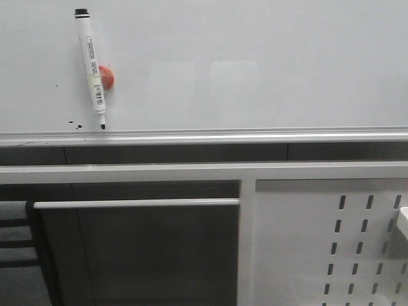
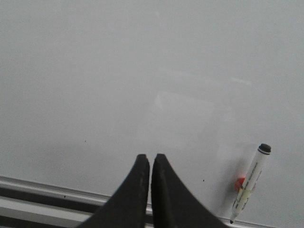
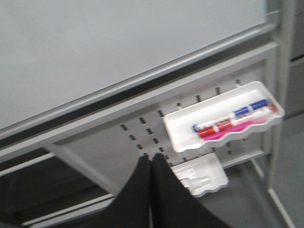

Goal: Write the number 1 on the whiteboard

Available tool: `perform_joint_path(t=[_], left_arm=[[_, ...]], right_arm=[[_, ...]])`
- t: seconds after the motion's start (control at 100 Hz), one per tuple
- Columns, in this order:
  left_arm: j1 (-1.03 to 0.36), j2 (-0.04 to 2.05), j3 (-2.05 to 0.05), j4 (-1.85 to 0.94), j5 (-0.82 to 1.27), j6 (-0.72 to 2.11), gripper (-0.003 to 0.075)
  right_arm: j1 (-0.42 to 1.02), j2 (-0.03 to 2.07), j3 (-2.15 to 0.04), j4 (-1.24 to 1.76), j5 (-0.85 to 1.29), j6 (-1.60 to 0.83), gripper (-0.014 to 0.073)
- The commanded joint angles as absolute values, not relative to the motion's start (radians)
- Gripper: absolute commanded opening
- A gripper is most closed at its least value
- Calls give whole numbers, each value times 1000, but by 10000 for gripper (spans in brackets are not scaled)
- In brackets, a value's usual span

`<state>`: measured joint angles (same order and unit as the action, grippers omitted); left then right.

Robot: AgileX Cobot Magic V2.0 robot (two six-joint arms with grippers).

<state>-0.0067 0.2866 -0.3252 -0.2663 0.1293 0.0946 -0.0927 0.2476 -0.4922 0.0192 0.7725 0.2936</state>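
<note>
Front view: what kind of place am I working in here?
Probably an office or lab: a whiteboard with a black marker stuck on it, and below it a perforated panel carrying a tray of markers.

I'm counting one glossy white whiteboard point(image 1: 255, 64) with a silver lower rail, one white black-capped marker point(image 1: 91, 67) hanging against it beside one small round red magnet point(image 1: 106, 76). Lower down, one white perforated metal panel point(image 3: 109, 142) is carrying two white plastic trays — the larger tray point(image 3: 180, 124) is holding three markers point(image 3: 232, 121), blue, red and pink.
</note>
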Motion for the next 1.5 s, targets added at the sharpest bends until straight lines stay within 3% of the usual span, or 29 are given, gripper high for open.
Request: perform_joint_path(t=[0.0,0.36,0.69,1.33,1.49], left_arm=[[-23,327,-362,-285,88,94,-21],[-261,408,-362,-285,79,148,-21],[-549,633,-299,-242,-292,148,-22],[-666,1325,-287,-229,-1042,144,-15],[-666,1436,-287,-166,-1222,140,122]], right_arm=[[-90,271,-529,179,673,133,-69],[-90,271,-529,231,665,77,-69],[-90,271,-529,247,665,77,-69],[-90,271,-529,247,668,76,-69],[-90,271,-529,247,658,76,-69]])
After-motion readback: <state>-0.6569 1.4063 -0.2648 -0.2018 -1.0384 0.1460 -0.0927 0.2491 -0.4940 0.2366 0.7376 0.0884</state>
